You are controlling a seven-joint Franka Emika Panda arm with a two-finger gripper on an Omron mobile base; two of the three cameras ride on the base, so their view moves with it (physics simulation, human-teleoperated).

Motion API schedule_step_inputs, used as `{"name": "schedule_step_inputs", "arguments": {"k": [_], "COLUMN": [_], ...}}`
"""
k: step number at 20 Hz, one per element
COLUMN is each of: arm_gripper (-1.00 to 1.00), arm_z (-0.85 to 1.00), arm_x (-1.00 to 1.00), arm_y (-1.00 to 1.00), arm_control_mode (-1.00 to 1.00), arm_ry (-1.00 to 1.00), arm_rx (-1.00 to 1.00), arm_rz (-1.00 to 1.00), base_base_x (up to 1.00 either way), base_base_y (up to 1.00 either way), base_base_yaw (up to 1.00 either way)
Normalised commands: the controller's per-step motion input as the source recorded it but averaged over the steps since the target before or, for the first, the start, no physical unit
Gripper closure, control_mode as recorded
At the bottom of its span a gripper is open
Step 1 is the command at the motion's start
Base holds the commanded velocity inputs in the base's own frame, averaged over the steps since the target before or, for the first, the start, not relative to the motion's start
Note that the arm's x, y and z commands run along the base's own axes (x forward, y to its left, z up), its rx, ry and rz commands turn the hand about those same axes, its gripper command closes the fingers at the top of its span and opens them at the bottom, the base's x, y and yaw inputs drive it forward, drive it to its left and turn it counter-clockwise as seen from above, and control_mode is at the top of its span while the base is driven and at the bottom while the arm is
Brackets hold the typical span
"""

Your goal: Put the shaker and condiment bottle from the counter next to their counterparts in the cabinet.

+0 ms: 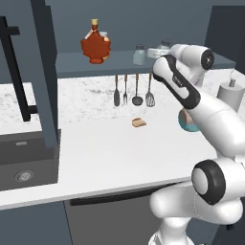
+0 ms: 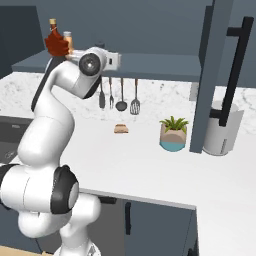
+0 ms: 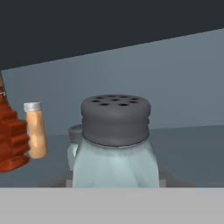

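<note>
No readable writing anywhere. The shaker [image 3: 114, 144], pale blue-green glass with a holed grey cap, sits centre frame in the hand view, on the cabinet shelf [image 1: 76, 64]. Can't tell the jaws' state; the fingertips are hidden.

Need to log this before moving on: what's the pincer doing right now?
Pincer: facing the shaker, which stands at the cabinet shelf just ahead of its twin.

The condiment bottle [image 2: 56, 42] stands on the cabinet [image 2: 150, 65] shelf — an orange bottle [image 2: 68, 40] just beside it.
</note>
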Motion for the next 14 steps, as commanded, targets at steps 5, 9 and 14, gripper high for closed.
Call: {"name": "schedule_step_inputs", "arguments": {"k": [5,9,14], "arm_gripper": [1.0,1.0,1.0], "arm_z": [0.0,0.02,0.0], "arm_x": [0.41,0.12,0.0], "arm_y": [-0.1,0.13,0.0], "arm_control_mode": [-1.0,-1.0,-1.0], "arm_ry": [-0.04,-0.04,0.0], "arm_rx": [0.0,-0.01,-0.01], "arm_rz": [0.09,0.06,0.0], "base_base_x": [0.0,0.0,0.0], "base_base_y": [0.0,0.0,0.0], "base_base_yaw": [0.0,0.0,0.0]}}
